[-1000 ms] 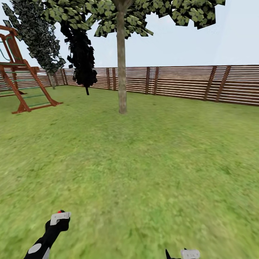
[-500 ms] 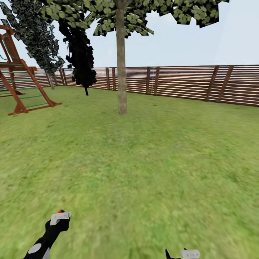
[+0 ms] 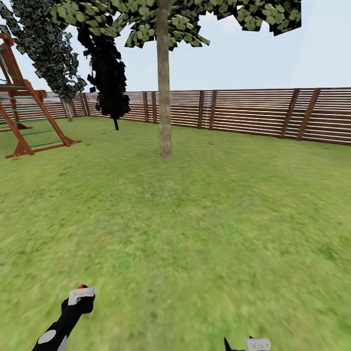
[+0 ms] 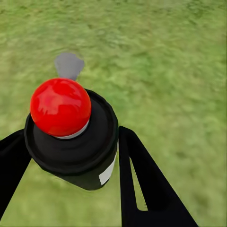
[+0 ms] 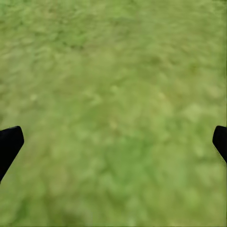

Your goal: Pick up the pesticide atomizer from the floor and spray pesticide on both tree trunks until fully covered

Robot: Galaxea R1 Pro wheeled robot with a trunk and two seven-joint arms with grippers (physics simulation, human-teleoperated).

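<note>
The pesticide atomizer (image 4: 71,142) is a black can with a round red cap (image 4: 60,106); my left gripper (image 3: 81,294) is shut on it, black fingers (image 4: 142,179) on both sides. In the head view the gripper is low at the left, above the lawn. My right gripper (image 5: 113,142) is open over bare grass, nothing between its fingertips (image 5: 9,142). One tree stands ahead, its thick pale mottled trunk (image 3: 164,97) rising from the lawn, far beyond both grippers. A second grey-green crowned tree (image 3: 46,46) stands by the far-left fence. No white specks are visible on the trunk from here.
The grass lawn (image 3: 195,219) stretches to a brown slat fence (image 3: 253,114) across the back. A red-brown wooden play frame (image 3: 24,117) stands at the left. A slim black-leaved tree (image 3: 108,68) stands near the fence, left of the thick trunk.
The whole view has shifted slightly: the thick trunk sits a little lower and nearer, the play frame has slid left. Both grippers keep their places and states.
</note>
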